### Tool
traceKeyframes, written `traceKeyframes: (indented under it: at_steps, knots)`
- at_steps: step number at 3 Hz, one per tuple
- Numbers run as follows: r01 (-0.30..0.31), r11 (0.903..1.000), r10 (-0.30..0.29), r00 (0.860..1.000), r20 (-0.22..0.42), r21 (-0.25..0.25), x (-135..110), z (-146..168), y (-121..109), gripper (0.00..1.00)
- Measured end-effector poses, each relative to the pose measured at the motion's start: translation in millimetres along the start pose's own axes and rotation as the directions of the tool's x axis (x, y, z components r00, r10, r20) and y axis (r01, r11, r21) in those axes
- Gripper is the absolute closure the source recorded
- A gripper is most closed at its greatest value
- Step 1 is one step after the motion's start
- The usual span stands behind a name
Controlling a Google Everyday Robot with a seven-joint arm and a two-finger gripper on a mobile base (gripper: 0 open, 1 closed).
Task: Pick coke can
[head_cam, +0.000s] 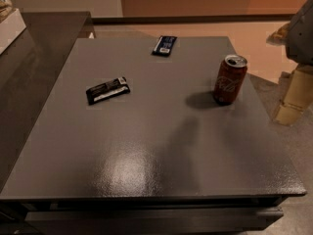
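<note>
Nearest, glossy grey table [146, 170]; toward its far right, red can [230, 80] upright, ungrasped; beyond the right edge, gripper [293, 99], apart, opening impossible to tell; approach stage, likely needing a sideways reach to the can.

Red coke can [230, 79], upright, silver top, left of end effector [292, 102]

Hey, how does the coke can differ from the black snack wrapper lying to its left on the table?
The coke can is red and round; the black wrapper is dark and flat. The can stands upright; the wrapper lies down. The can sits near the right edge, the wrapper left of centre. Both rest on the grey table, clear of the hand, which is beyond the table's right edge.
</note>
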State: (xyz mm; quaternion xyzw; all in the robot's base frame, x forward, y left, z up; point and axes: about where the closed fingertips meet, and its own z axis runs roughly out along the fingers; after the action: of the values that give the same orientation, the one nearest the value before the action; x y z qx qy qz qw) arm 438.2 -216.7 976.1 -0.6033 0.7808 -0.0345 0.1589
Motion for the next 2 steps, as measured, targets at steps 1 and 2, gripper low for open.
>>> traceKeyframes:
  at_steps: [1, 2]
  knots:
    - [-0.004, 0.9998, 0.005, 1.000, -0.001, 0.020, 0, -1, -3, 0.00]
    - [-0.027, 0.9989, 0.026, 1.000, 0.016, 0.038, 5, 6, -20, 0.00]
